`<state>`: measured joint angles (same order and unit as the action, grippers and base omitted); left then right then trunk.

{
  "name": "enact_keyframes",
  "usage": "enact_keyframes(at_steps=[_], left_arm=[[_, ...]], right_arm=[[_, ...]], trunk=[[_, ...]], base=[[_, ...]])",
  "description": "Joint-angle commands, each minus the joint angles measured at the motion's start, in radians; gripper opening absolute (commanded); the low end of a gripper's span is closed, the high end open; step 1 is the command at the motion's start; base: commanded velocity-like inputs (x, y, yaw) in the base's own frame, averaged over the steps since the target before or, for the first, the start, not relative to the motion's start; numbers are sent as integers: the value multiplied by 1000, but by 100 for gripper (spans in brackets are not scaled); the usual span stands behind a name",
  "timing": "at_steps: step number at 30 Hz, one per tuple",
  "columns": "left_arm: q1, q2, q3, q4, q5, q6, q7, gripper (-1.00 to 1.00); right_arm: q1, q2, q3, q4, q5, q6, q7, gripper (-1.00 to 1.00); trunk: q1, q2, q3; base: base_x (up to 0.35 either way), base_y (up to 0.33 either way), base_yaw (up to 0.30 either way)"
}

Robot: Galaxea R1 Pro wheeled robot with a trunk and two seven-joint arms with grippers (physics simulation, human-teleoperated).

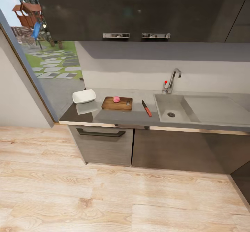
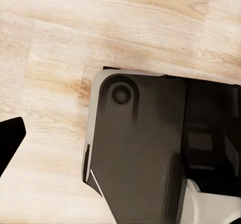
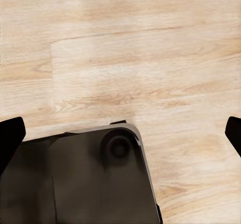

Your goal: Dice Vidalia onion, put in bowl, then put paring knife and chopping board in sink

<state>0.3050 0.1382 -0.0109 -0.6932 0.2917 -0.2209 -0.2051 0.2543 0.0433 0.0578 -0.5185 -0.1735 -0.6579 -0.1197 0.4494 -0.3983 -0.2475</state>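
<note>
1. Wood-plank floor (image 1: 104,197) is lying nearest the head cam; both wrist cams are looking down at it too, over the robot's dark base (image 2: 140,148).
2. Progress: Vidalia onion (image 1: 116,99) is sitting whole on the chopping board (image 1: 117,104), so step 1 (out of the sink (image 1: 163,103)) is looking done. Sink basin is showing nothing but its drain.
3. Still left, by my reading: dicing, moving the pieces to the bowl (image 1: 84,96), then knife + board into the sink.
4. Paring knife (image 1: 146,108) is lying flat on the surface (image 1: 114,117), between board and sink, just beside the board's right end, not touching it.
5. Bowl is sitting at the surface's left end, near the board, apart from it.
6. Left pincer: one dark tip (image 2: 9,141) is showing at frame edge; can't tell apart or together.
7. Right pincer (image 3: 120,133): tips are showing at both frame edges, spread apart, holding nothing.
8. Both pincers are hanging low over the floor, well apart from onion, knife & board; robot is standing back from the cabinets.
</note>
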Motion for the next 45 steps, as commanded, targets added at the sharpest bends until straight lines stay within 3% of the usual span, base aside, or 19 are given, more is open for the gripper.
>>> enact_keyframes(at_steps=[1,45], left_arm=[[0,0,-1,0,10,0,-5,100],[0,-2,-1,42,10,0,-5,100]], right_arm=[[0,0,6,-2,-9,-2,-4,100],[0,-5,2,-5,-12,-11,-8,100]], trunk=[[1,-2,-1],[1,-2,58]], base=[[0,0,0],[0,0,0]])
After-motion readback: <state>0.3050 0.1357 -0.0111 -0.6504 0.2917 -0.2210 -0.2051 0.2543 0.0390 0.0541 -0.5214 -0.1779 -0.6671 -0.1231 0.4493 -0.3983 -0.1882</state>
